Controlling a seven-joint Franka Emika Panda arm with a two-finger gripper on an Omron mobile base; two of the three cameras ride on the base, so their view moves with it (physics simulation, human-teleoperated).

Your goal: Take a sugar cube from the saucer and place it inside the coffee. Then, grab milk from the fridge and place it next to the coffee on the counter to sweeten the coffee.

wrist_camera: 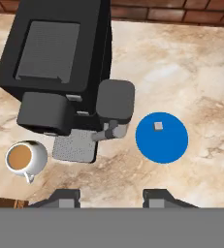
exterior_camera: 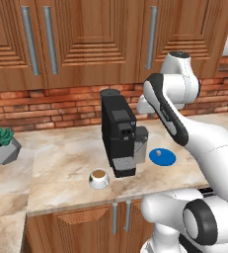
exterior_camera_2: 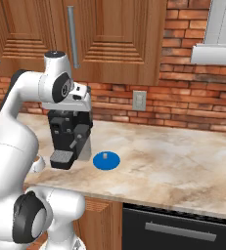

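Nearest the camera in the hand view, the two fingers (wrist_camera: 111, 196) stand apart with nothing between them, poised high above the tabletop (wrist_camera: 205, 87) and looking almost straight down on it. Just beyond them lies bare marble, then the things of the task.

The saucer (wrist_camera: 169, 145) lies a little ahead of the fingers and off to the right of their midline in that view. The sugar cube (wrist_camera: 158, 126) rests on it, slightly toward the far side of the disc and left of its middle. The cube is so small and square that it has no long axis to speak of, so the fingers' turn about the wrist should matter little; what counts is centring over it. My judgement is that the coming move is a short shift forward and to the right in the hand view, then a straight descent.

The coffee (wrist_camera: 22, 158) sits on the other side, well apart from the saucer, with the black coffee machine (wrist_camera: 60, 63) between and behind them. Its brown liquid shows no cube, so the first step seems not yet done.

Farther back, brick wall (exterior_camera: 46, 106) and wooden cabinets (exterior_camera: 86, 39) close the scene.
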